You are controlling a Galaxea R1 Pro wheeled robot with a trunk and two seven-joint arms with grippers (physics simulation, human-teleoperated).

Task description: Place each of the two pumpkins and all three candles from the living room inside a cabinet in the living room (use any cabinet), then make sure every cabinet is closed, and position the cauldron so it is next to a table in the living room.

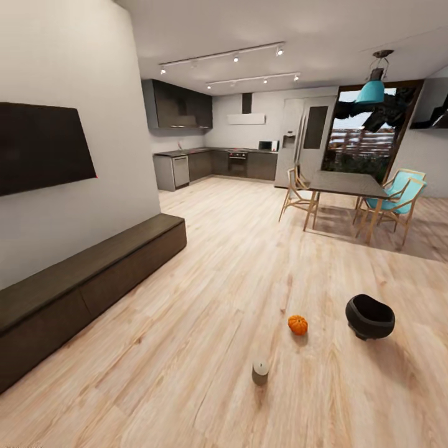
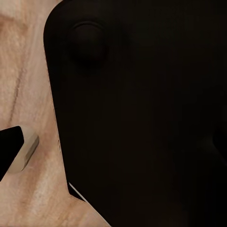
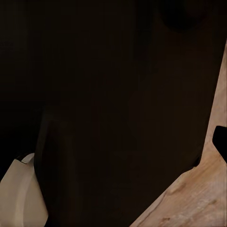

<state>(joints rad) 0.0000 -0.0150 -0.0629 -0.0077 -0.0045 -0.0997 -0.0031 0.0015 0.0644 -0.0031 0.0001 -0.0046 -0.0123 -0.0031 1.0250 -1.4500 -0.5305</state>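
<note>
1. The floor (image 1: pixel 224 267) is showing pale, streaky wood grain.
2. The pumpkin (image 1: pixel 297 324) is glowing bright orange with ribbed lines.
3. The candle (image 1: pixel 260 372) is looking cream-beige.
4. The cauldron (image 1: pixel 369 317) is showing matte black.
5. The cabinet (image 1: pixel 87 280) is appearing dark brown.
6. The TV (image 1: pixel 40 146) is showing black against a white wall (image 1: pixel 74 56).
7. The lamp (image 1: pixel 373 90) and chair seats (image 1: pixel 398 190) are showing turquoise.

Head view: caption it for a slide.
Pumpkin, candle and black cauldron on wood floor; closed dark cabinet along left wall.
</note>
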